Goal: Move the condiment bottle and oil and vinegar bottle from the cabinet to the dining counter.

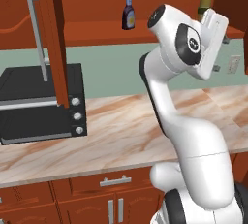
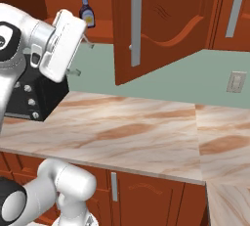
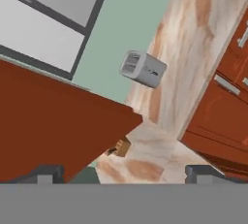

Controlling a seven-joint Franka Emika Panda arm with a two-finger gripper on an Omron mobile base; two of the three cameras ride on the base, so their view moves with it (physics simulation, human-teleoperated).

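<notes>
A: Condiment bottle (image 1: pixel 128 12) — where does it stand?
B: Upright on the shelf of the cabinet (image 1: pixel 97 5), well apart from the hand (image 1: pixel 220 53), off to its left in the left base view.
A: And the oil and vinegar bottle (image 1: pixel 206 2)?
B: On the same shelf, just above the hand, partly hidden by the arm.
A: Is the hand holding anything?
B: No. Its fingers (image 3: pixel 46 174) are spread wide, nothing between them. The marble tabletop (image 1: pixel 121 131) lies below.
</notes>
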